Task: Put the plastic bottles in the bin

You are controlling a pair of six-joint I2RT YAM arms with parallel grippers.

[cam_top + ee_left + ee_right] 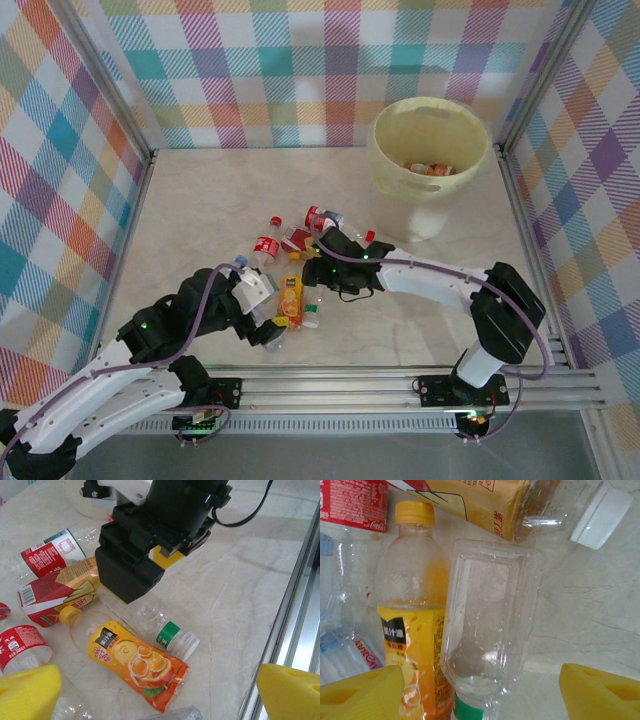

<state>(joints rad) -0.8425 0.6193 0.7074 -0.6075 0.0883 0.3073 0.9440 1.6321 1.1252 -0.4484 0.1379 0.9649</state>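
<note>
Right wrist, clear bottle (pixel 490 625) lying, neck nearest

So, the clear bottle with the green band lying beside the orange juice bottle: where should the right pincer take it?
Take the clear bottle across its mid-body, right pincer coming straight down, straddling its long axis. It lies flat on the table, and its sides there look flat and parallel. The orange juice bottle lies close alongside, so one finger probably has to slip between them.

Both arms reach inward; left pincer (pixel 160 690) spread wide, right pincer (pixel 480 692) jaws parted, pointing down.
</note>
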